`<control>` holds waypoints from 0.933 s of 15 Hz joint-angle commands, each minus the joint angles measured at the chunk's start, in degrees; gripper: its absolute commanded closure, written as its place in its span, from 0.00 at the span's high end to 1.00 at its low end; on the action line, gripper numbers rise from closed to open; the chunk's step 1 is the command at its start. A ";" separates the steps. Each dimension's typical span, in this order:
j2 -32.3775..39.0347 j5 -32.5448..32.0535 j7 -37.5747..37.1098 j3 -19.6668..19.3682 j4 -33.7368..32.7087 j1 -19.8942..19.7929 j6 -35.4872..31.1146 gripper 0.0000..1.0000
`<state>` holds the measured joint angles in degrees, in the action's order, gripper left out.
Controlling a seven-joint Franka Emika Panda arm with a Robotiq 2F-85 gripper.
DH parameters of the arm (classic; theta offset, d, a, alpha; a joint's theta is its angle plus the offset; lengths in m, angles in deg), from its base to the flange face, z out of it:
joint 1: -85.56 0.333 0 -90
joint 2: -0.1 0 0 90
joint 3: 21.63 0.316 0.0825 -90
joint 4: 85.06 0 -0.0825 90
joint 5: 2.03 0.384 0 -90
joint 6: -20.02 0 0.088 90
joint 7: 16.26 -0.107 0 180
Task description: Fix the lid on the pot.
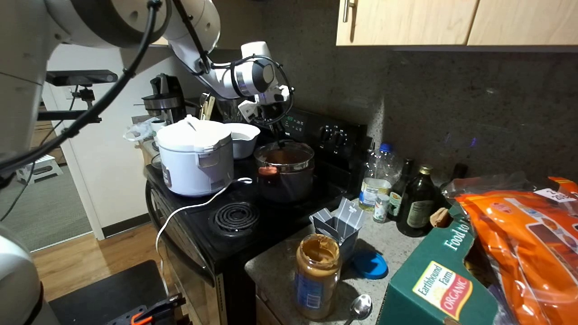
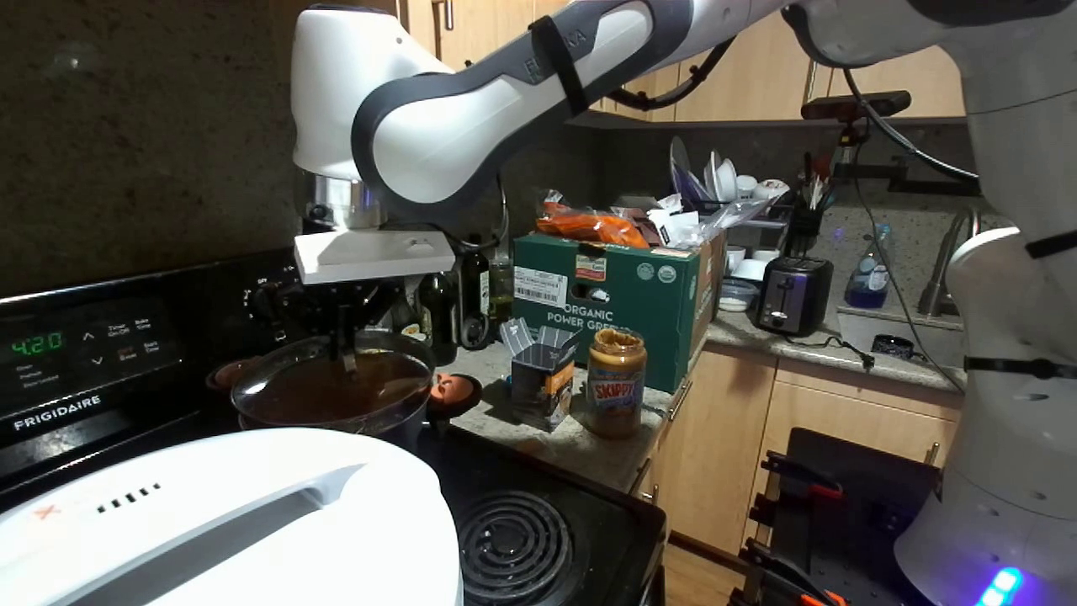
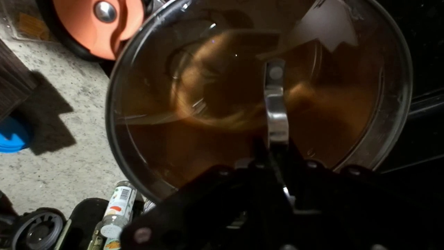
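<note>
The outstretched arm [image 2: 480,118] bends down, jaws clasping the lid's [image 3: 229,104] handle [image 3: 276,118].

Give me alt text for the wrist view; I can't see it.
Gripper shut on the metal handle of a round glass lid, brown showing through. Upper left, an orange pot handle; far left, a blue lid on speckled counter.

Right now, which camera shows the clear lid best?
The wrist view: it looks down close on the clear lid and its metal handle, though the frame crops its rim and the pincer hides part. Both exterior views show the clear lid smaller, at a slant.
</note>
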<state>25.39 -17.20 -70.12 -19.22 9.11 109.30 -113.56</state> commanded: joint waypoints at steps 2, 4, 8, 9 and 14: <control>0.04 0.02 2.87 0.66 -2.01 -0.74 0.57 0.07; 0.55 0.35 3.89 0.78 -2.49 -0.87 0.61 0.07; 1.94 0.75 5.27 0.70 -3.80 -0.85 1.18 0.07; 2.23 0.98 5.49 0.72 -4.01 -0.94 1.16 0.07; 2.99 1.72 6.15 0.64 -4.70 -1.08 1.16 0.07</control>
<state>27.95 -16.62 -65.80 -19.22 6.26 108.95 -113.49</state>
